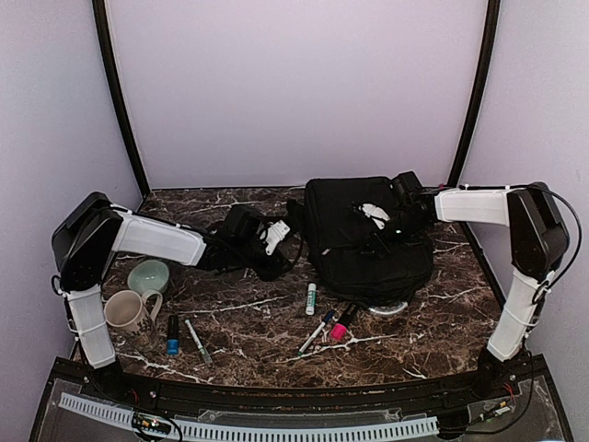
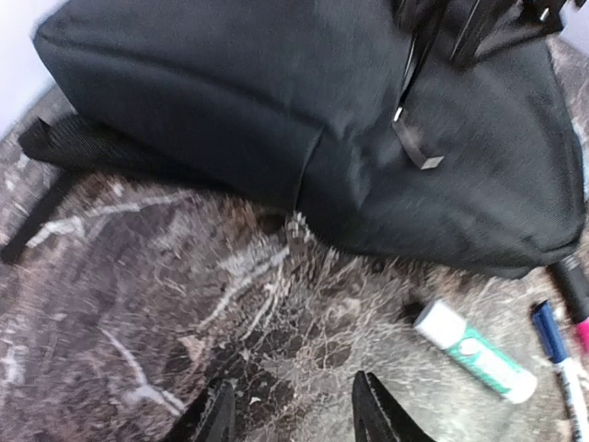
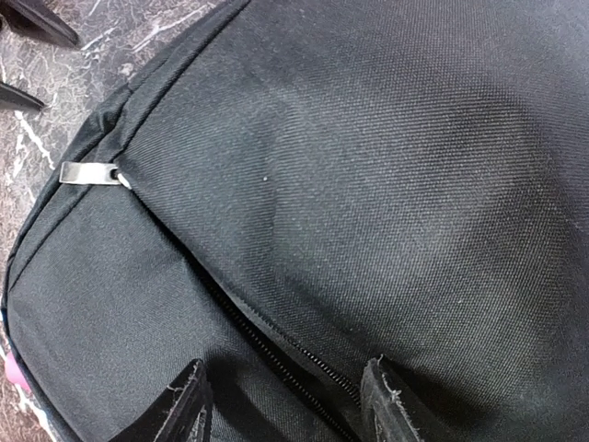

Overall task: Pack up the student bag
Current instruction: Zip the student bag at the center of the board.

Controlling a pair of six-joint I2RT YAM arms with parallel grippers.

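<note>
The student bag (image 1: 368, 241), a large black backpack, lies flat on the marble table at centre right. My left gripper (image 1: 274, 258) is open and empty, low over bare table just left of the bag (image 2: 304, 101); its jaws (image 2: 293, 387) stand partly open. My right gripper (image 1: 375, 221) is over the top of the bag, open, its jaws (image 3: 285, 368) straddling an open zipper line (image 3: 276, 345) close to the fabric. A metal zipper pull (image 3: 87, 173) lies on the bag's seam at the left. A black zipper tab (image 2: 419, 147) hangs on the bag's side.
A green-and-white glue stick (image 1: 311, 297) (image 2: 474, 352), a blue marker (image 1: 317, 333) (image 2: 561, 368) and a pink-capped marker (image 1: 340, 327) lie in front of the bag. A mug (image 1: 129, 313), a green bowl (image 1: 149, 274), a blue-capped item (image 1: 172, 336) and a pen (image 1: 198, 341) lie front left.
</note>
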